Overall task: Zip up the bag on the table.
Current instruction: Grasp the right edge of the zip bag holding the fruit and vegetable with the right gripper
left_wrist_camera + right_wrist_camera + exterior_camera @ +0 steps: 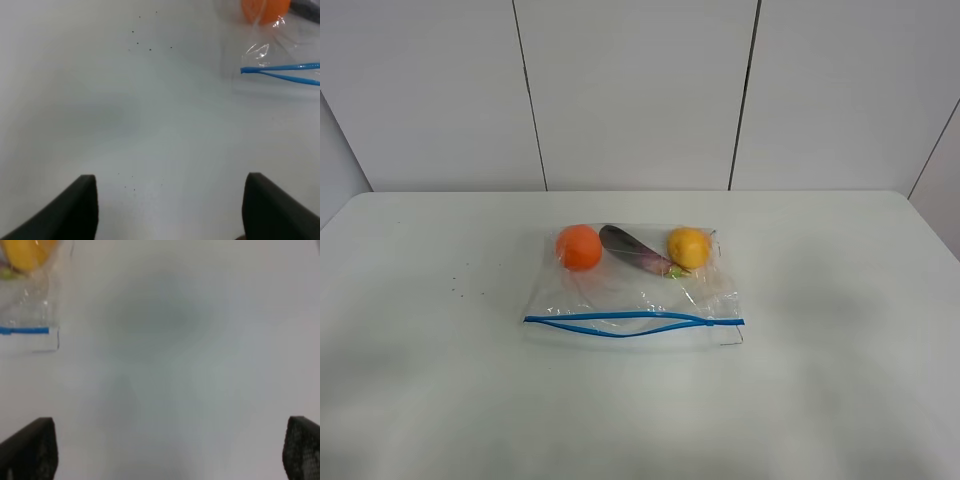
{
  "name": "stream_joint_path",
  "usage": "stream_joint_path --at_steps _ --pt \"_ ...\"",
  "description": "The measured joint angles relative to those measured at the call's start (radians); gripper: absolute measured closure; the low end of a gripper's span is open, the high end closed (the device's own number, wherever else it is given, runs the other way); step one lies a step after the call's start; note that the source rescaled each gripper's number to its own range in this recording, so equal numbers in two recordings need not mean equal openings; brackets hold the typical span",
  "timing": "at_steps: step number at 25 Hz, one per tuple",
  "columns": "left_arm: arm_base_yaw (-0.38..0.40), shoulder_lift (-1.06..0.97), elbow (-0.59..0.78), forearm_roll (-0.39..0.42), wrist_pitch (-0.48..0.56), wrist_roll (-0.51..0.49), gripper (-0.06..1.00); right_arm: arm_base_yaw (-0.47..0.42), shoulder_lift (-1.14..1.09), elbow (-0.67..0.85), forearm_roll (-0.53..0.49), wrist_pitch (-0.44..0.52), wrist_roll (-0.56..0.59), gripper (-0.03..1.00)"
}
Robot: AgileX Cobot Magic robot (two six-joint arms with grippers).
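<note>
The clear bag (630,290) lies flat in the middle of the white table (840,380). Inside it are an orange fruit (579,247), a purple vegetable (632,249) and a yellow fruit (689,247). Its blue zipper strip (634,322) runs along the near edge and gapes apart in the middle. Neither arm shows in the exterior high view. My left gripper (170,210) hovers open over bare table, apart from the bag's corner (280,55) and zipper end (243,70). My right gripper (170,455) is open too, away from the bag's other corner (30,315).
A white panelled wall (640,90) stands behind the table. A few small dark specks (460,290) mark the tabletop left of the bag. Bare tabletop (430,400) spreads on both sides and in front of the bag.
</note>
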Motion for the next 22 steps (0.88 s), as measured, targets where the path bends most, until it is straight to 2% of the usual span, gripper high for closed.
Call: stream_joint_path --at_steps 8,12,17,22 --pt "0.0 0.0 0.0 0.0 0.0 0.0 -0.02 0.0 0.5 -0.194 0.062 -0.009 -0.026 -0.03" --pt "0.0 0.0 0.0 0.0 0.0 0.0 -0.02 0.0 0.695 -0.232 0.121 -0.084 -0.085 -0.03" --pt "0.0 0.0 0.0 0.0 0.0 0.0 -0.02 0.0 0.893 -0.237 0.296 -0.192 -0.192 -0.03" --pt "0.0 0.0 0.0 0.0 0.0 0.0 -0.02 0.0 1.087 -0.237 0.575 -0.282 -0.432 -0.03"
